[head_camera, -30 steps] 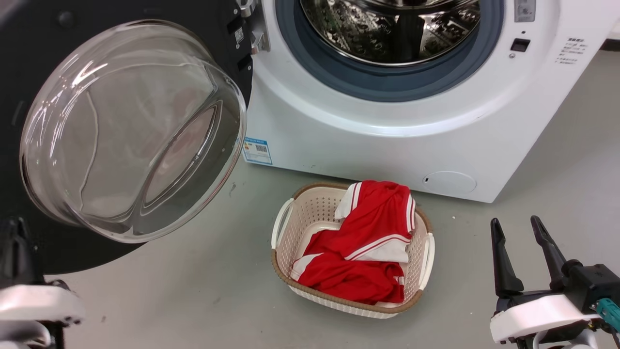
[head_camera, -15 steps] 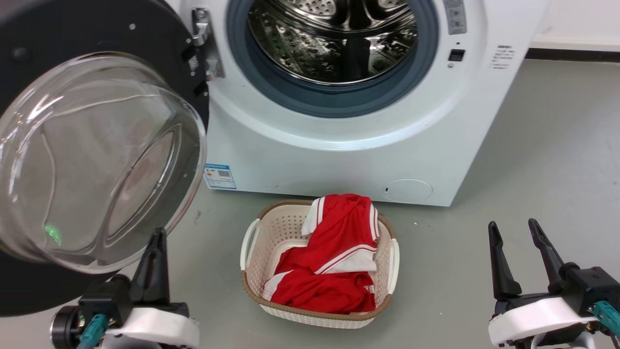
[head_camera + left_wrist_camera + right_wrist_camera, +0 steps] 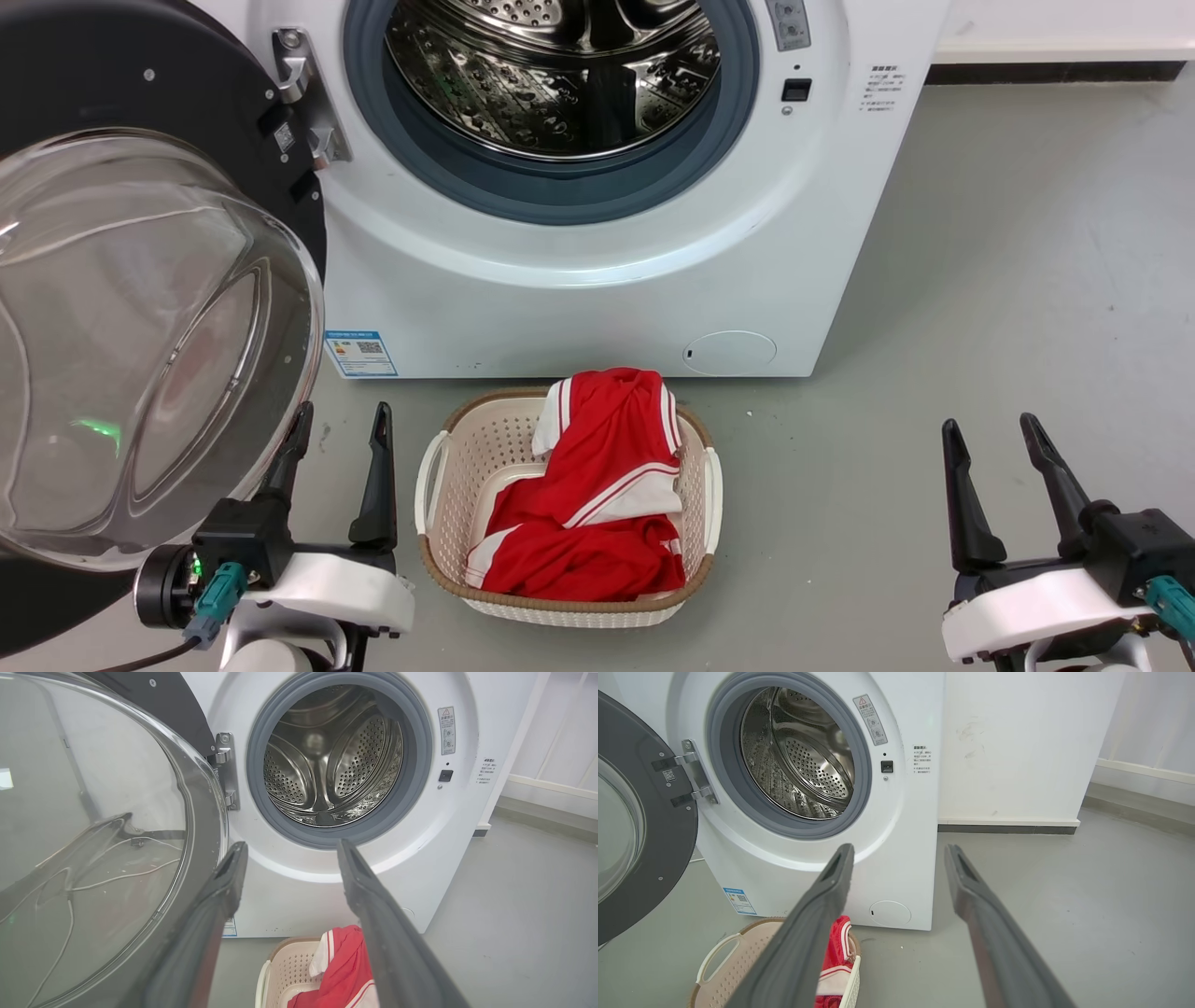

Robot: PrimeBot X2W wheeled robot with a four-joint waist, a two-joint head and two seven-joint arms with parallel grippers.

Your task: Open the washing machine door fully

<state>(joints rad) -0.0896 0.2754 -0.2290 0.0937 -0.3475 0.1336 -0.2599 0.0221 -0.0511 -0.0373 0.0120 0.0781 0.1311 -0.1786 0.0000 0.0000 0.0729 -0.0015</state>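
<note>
The washing machine door (image 3: 140,345) stands swung out at the left of the head view. Its black rim and bulging glass bowl are cut off by the left edge, and its lowest visible part is to the left of the left arm's wrist. A metal hinge (image 3: 303,103) joins it to the washing machine (image 3: 579,289), which fills the upper middle. The steel drum (image 3: 551,75) is open to view inside the grey gasket (image 3: 560,201), with its top cropped by the upper edge.

The left gripper (image 3: 342,415) sits at the lower left with its fingers spread and nothing between them. Its outer finger overlaps the edge of the glass bowl, and neither the head view nor the left wrist view shows whether the two touch. The right gripper (image 3: 990,427), at the lower right, also has its fingers apart and empty over the bare grey floor (image 3: 980,280). Its body runs off the bottom edge.

A white laundry basket (image 3: 429,476) stands on the floor just in front of the machine, between the two grippers. A red and white garment (image 3: 597,495) covers its far rim. The print on the blue label sticker (image 3: 360,353) is too small to read.
</note>
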